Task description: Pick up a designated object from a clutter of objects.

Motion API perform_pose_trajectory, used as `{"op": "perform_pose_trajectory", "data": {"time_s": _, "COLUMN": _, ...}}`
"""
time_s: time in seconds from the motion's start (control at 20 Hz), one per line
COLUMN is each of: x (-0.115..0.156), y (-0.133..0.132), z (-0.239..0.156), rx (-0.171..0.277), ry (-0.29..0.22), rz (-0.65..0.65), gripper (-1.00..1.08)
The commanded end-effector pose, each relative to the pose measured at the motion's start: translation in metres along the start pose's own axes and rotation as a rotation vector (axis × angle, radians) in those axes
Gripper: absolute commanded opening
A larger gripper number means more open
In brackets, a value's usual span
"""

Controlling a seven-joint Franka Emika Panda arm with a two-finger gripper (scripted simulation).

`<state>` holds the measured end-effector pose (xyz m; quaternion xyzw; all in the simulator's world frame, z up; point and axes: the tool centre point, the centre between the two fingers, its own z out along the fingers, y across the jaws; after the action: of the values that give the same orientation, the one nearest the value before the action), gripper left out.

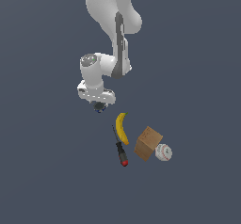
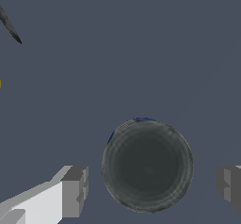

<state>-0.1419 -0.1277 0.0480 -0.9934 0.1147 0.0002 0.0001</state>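
Dark round can [image 2: 148,165] sits upright on the grey desk [image 2: 141,53], flat blackish top facing straight up at the wrist cam; a thin blue edge shows along one side of its rim. It's round & squat, so no long axis across the desk, axis is vertical. Gripper [image 2: 150,190] hangs right over it, fingers [image 2: 75,192] spread wide, one each side of the can w/ clear gaps, not touching.

Exterior view: gripper [image 1: 99,106] low under the white arm [image 1: 113,25], can [image 1: 99,108] mostly hidden beneath it, only a dark bit w/ blue showing. Rest of the clutter lies apart, toward the exterior view's right & lower: yellow banana [image 1: 122,128] lying roughly up-down in frame, black-and-red screwdriver [image 1: 120,150] just beside it, red end lowest, brown cardboard box [image 1: 148,143] tilted on an edge, white baseball [image 1: 164,152] touching or nearly touching the box's right side.
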Motion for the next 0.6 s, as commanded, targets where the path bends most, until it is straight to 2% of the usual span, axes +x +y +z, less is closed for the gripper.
{"op": "perform_pose_trajectory", "data": {"time_s": 0.0, "x": -0.001, "y": 0.000, "z": 0.010, "rx": 0.000, "ry": 0.000, "rz": 0.000, "gripper": 1.00}}
{"op": "perform_pose_trajectory", "data": {"time_s": 0.55, "x": 0.000, "y": 0.000, "z": 0.034, "rx": 0.000, "ry": 0.000, "rz": 0.001, "gripper": 1.00}}
